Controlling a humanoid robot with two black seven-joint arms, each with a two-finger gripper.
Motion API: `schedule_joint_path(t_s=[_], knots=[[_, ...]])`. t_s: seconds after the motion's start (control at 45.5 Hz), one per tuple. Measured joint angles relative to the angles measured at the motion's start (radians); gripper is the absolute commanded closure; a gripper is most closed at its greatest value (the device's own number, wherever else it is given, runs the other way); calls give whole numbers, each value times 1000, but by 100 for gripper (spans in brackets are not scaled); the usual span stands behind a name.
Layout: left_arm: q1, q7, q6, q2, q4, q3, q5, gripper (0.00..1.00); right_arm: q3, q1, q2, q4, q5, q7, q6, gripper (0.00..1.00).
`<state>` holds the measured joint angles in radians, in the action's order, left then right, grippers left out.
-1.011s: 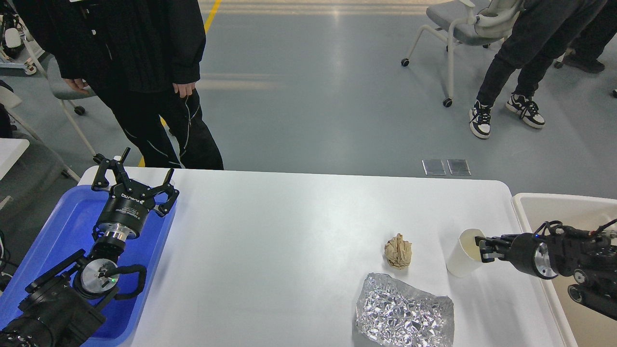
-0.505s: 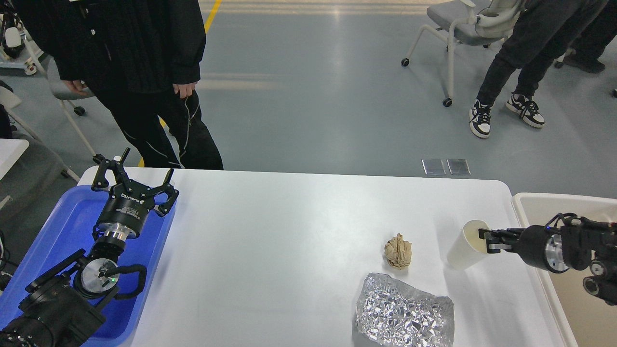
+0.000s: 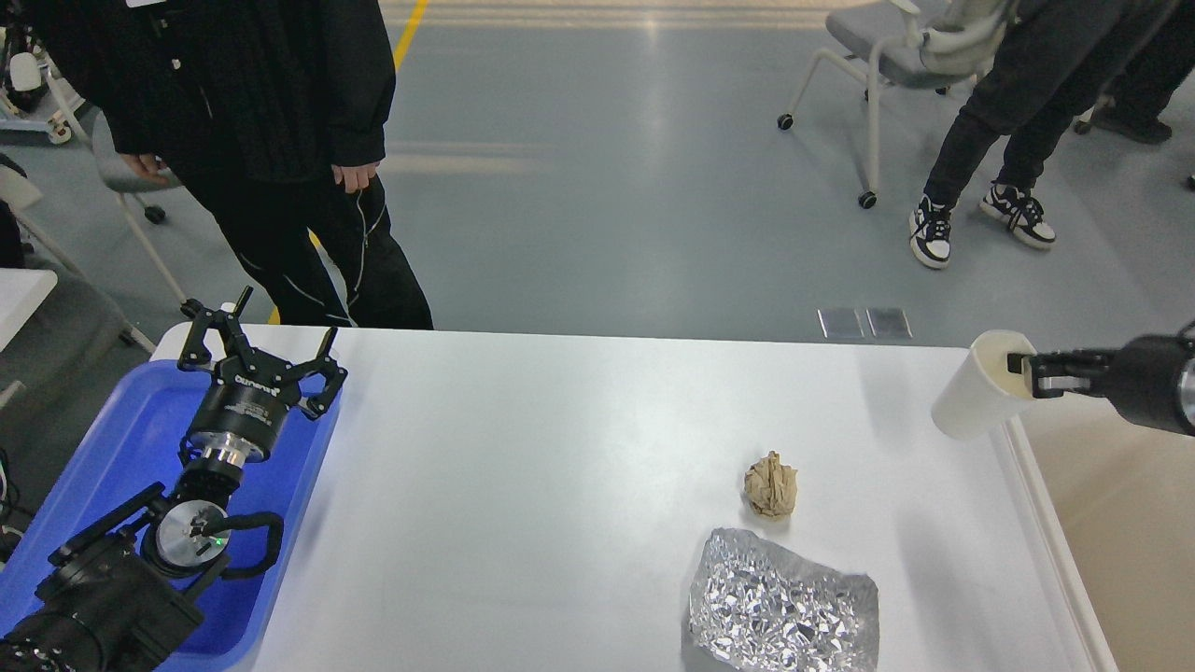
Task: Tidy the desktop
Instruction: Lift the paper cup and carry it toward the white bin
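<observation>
The white desktop (image 3: 560, 485) fills the middle of the head view. My right gripper (image 3: 1025, 372) is shut on the rim of a white paper cup (image 3: 976, 387) and holds it tilted in the air above the desktop's far right edge. A crumpled brown paper ball (image 3: 771, 485) lies on the desktop right of centre. A crumpled sheet of silver foil (image 3: 782, 602) lies just in front of it. My left gripper (image 3: 260, 350) is open and empty above the far end of the blue tray (image 3: 121, 439).
A cream-coloured bin (image 3: 1130, 523) stands against the desktop's right edge, below the lifted cup. A person in black stands at the far left corner of the table. Chairs and other people are on the floor beyond.
My right gripper has lifted the paper cup off the desktop and carried it up and to the right, toward the bin. The left arm has not moved.
</observation>
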<state>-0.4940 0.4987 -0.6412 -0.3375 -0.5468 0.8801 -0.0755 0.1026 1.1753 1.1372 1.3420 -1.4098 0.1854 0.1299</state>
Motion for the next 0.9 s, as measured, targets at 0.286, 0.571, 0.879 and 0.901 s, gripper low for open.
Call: schedule_joint_path(t_s=[0.286,0.571,0.879,0.901], knots=[[0,0,0,0,0,0,0,0,-2,192,114,97,-17,0,162,100],[0,0,0,0,0,0,0,0,-1,271,154,129,-22,-2,230,100],[0,0,0,0,0,0,0,0,0,266,188,90,-17,0,231,100],[0,0,0,0,0,0,0,0,0,260,191,75,-15,0,225,100]])
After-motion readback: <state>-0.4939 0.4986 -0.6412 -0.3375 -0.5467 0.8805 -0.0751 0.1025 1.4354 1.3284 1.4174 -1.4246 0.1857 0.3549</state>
